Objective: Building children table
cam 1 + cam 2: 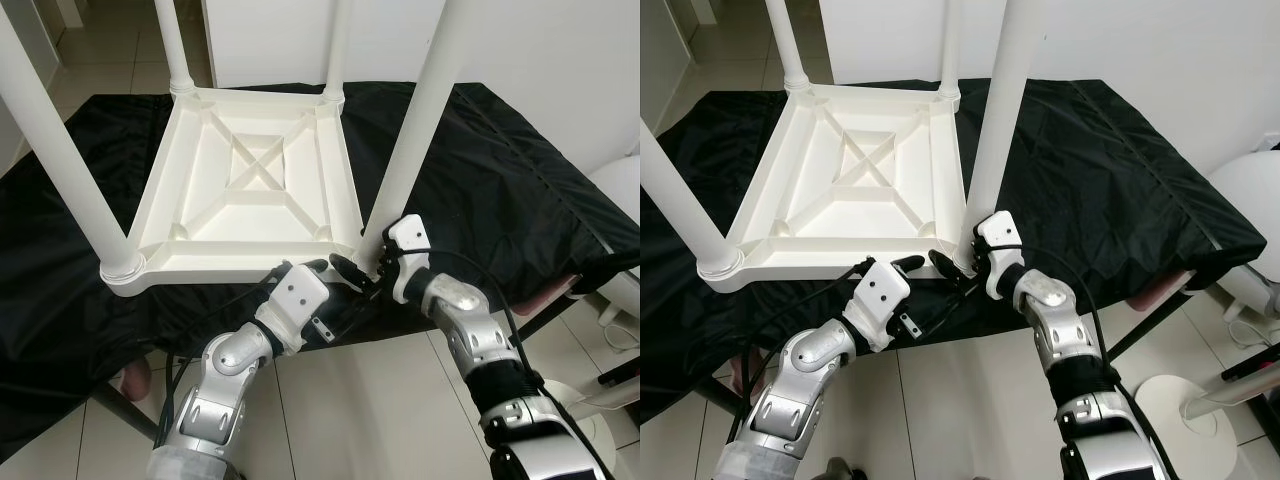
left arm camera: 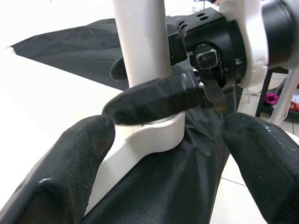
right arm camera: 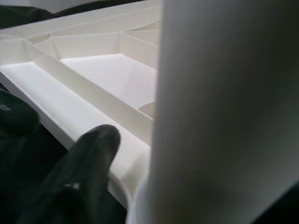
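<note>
The table (image 1: 250, 180) lies upside down in the middle of the frame on a black cloth (image 1: 500, 190), its white plastic underside facing up at me. The underside is a shallow square tray with a raised rim, an inner square frame crossed by an X of ribs, and diagonal ribs running out to the corners. Four round white legs stand up from the corners: one at the lower left with a ringed collar at its base, two at the top, and the near-right leg (image 1: 415, 130) rising toward the upper right.

My right gripper (image 1: 375, 268) is at the base of that near-right leg, just right of center, its fingers open around the leg where it meets the corner socket. My left gripper (image 1: 335, 275) sits just below the table's near edge, touching close beside the same corner; its fingers (image 2: 70, 172) are spread wide, with nothing between them.
</note>
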Tool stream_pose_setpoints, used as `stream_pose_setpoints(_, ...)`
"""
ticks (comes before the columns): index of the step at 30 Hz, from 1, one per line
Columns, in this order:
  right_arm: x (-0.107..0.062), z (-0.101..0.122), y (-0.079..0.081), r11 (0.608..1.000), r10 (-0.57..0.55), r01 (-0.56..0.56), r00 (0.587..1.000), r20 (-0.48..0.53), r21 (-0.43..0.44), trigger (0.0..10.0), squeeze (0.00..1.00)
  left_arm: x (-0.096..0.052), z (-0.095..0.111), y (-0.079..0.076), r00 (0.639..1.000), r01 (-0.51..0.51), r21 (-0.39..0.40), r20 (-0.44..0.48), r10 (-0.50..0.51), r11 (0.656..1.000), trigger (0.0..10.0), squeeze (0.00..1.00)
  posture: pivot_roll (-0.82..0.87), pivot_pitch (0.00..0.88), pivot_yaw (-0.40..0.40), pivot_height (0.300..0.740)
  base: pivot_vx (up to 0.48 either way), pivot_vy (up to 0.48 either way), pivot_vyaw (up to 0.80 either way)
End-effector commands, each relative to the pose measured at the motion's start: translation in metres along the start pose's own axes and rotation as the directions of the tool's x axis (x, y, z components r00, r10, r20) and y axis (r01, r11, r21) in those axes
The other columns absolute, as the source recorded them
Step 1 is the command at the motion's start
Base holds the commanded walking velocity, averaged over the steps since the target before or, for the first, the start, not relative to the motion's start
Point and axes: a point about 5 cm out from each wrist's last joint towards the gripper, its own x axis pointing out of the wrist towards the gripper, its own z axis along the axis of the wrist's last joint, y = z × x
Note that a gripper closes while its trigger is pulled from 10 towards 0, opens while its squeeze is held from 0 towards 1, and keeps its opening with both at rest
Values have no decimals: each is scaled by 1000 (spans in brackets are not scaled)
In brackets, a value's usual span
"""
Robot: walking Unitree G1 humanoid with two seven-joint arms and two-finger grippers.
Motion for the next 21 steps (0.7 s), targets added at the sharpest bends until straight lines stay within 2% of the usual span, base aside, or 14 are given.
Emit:
stream_pose_setpoints(1, 1, -5, 0, 999, 46, -46, 999, -25, -17, 0, 0, 0, 0, 6, 995, -103, -5, -4, 103, 995, 10000, 0, -18, 54, -46, 740, 0, 0, 0)
stream_pose_setpoints(5, -1, -6, -10, 998, 58, -58, 998, -25, -9, 0, 0, -2, -1, 6, 993, -116, -8, -8, 115, 993, 10000, 0, -15, 57, -51, 740, 0, 0, 0)
stream_pose_setpoints(13, -5, -14, -11, 998, 64, -63, 996, -58, 19, 0, 0, -1, 0, 6, 993, -118, -8, -6, 118, 993, 10000, 0, -22, 62, -51, 740, 0, 0, 0)
stream_pose_setpoints(14, -4, -15, -10, 998, 56, -54, 997, -58, 38, 10000, 0, -1, 0, 6, 993, -119, -8, -5, 118, 993, 10000, 0, -29, 65, -52, 740, 0, 0, 0)
stream_pose_setpoints(21, -3, -16, -10, 999, 6, -4, 999, -40, 52, 10000, 0, 0, 0, 6, 993, -119, -12, -3, 119, 993, 10000, 0, -37, 72, -52, 740, 0, 0, 0)
